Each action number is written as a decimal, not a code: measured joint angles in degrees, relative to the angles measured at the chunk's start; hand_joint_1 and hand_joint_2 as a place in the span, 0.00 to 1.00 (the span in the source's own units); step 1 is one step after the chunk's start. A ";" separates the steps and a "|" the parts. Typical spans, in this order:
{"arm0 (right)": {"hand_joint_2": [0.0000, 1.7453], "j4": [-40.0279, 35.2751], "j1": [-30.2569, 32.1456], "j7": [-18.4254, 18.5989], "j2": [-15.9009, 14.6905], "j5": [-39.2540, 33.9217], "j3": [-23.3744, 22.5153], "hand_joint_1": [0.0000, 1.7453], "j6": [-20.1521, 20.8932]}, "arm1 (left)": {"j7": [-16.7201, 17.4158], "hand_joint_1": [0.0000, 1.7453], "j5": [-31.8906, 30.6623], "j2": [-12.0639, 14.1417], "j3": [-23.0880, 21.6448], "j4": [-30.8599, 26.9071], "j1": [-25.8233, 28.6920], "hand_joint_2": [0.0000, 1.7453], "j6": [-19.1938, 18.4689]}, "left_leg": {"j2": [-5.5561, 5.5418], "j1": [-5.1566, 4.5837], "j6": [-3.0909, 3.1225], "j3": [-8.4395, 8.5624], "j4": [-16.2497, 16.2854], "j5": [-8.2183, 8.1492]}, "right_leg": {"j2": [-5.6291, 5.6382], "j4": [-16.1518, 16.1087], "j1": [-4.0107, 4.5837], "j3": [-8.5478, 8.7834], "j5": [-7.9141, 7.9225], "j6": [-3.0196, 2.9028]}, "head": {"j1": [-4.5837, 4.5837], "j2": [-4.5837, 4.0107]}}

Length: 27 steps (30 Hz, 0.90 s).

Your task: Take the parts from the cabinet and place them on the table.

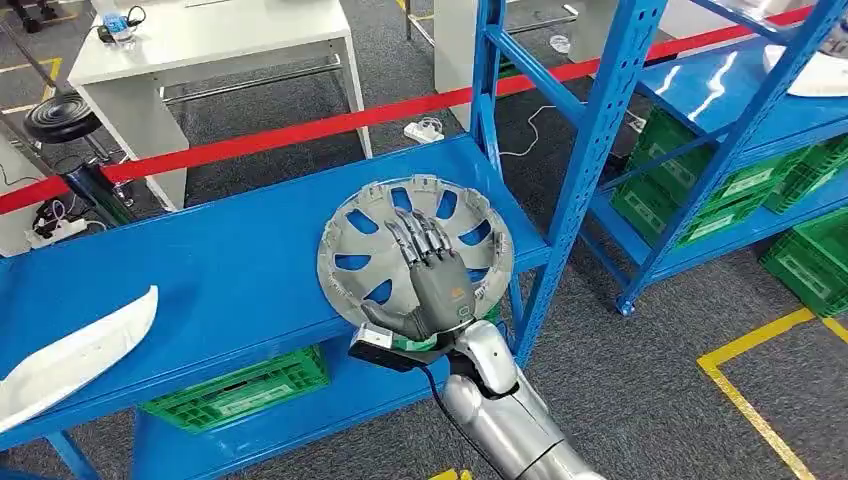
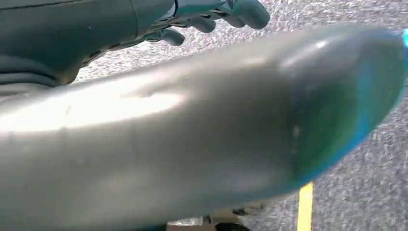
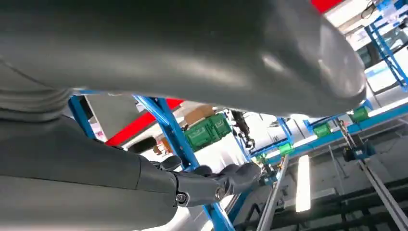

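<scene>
While the right hand (image 1: pixel 437 280) hovers open, fingers spread, above the grey wheel cover (image 1: pixel 352 228) at the front edge of the blue shelf (image 1: pixel 220 270), you have no contact and no grip yet. Curl the fingers into a slot or around the rim before lifting, and keep the cover level past the blue post (image 1: pixel 590 150). The left hand (image 2: pixel 211 14) hangs over the floor, fingers extended, holding nothing.

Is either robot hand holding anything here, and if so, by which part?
The right robot hand hovers with its fingers spread over the face of the grey wheel cover on the blue shelf, near its lower rim. It does not grip the cover.
</scene>
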 joint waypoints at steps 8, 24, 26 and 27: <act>0.00 0.57 -0.05 0.04 0.07 0.09 0.00 0.00 0.37 | 0.55 0.00 -0.28 0.09 0.02 -0.09 -0.15 0.00 -0.11 | 0.29 -1.28 1.94 10.58 -10.37 2.74 | -0.27 -0.35 0.88 -2.76 2.80 0.80 | 0.22 0.02; 1.00 6.34 -3.74 -1.23 -0.79 -0.44 -0.48 0.00 1.88 | 1.20 0.00 -0.63 0.00 0.04 -0.07 -0.09 0.00 -2.04 | 0.29 -1.56 3.15 9.24 -11.38 3.65 | -0.20 -1.88 0.94 -2.54 4.57 1.88 | 0.15 0.02; 1.00 10.54 -6.39 -2.84 -2.25 -0.90 -1.48 0.00 1.27 | 1.25 0.00 -0.96 0.06 0.04 -0.07 -0.09 0.00 -2.71 | 0.30 -1.59 3.16 9.23 -11.37 3.64 | -0.20 -1.89 0.93 -2.56 4.58 1.90 | 0.15 0.02; 1.00 12.79 -7.62 -3.49 -3.03 -0.92 -2.11 0.00 0.75 | 1.25 0.00 -1.00 0.07 0.04 -0.07 -0.13 0.00 -2.89 | 0.28 -1.60 3.18 9.22 -11.37 3.63 | -0.21 -1.89 0.92 -2.56 4.58 1.90 | 0.13 0.00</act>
